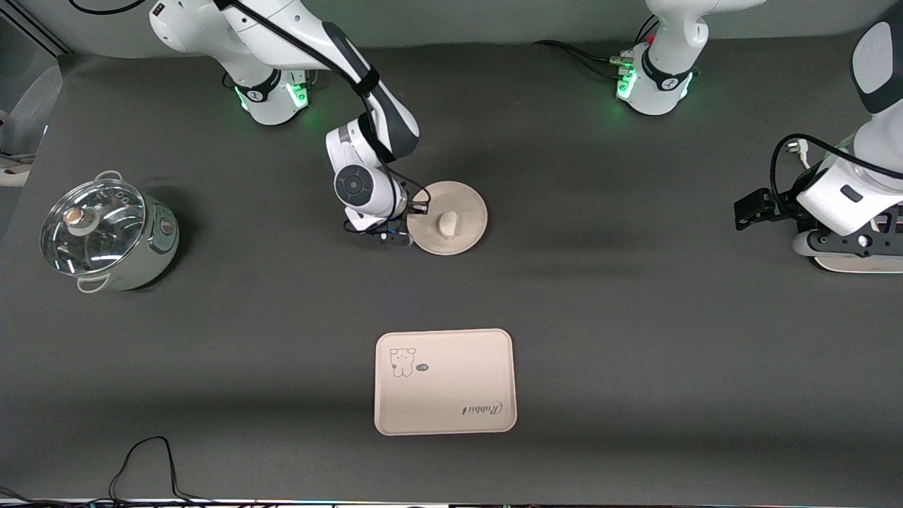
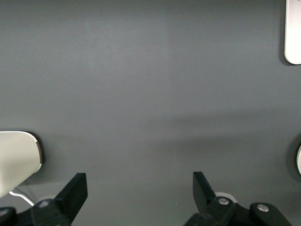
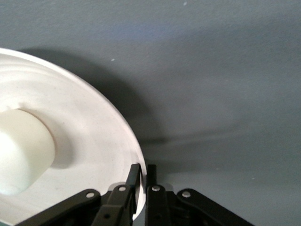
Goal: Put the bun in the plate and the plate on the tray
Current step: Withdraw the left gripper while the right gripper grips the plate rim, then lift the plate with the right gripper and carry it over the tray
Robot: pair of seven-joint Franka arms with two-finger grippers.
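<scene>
The right gripper [image 3: 142, 176] is closed on the thin raised rim of the round smooth plate [image 1: 462, 204], where the rounded off-white bun [image 1: 449, 224] lies in the middle. Only the right wrist view shows this pinch up close. The rectangular tray [image 1: 451, 395] lies nearer the camera on the dark surface [image 1: 635, 317], while the left gripper [image 2: 140, 190] waits, spread wide, over the left arm's end.

A dark grey cloth [image 1: 635, 317] covers the table. A lidded off-white pot [image 1: 106, 236] stands toward the right arm's end. Black cables [image 1: 148, 466] trail along the near edge.
</scene>
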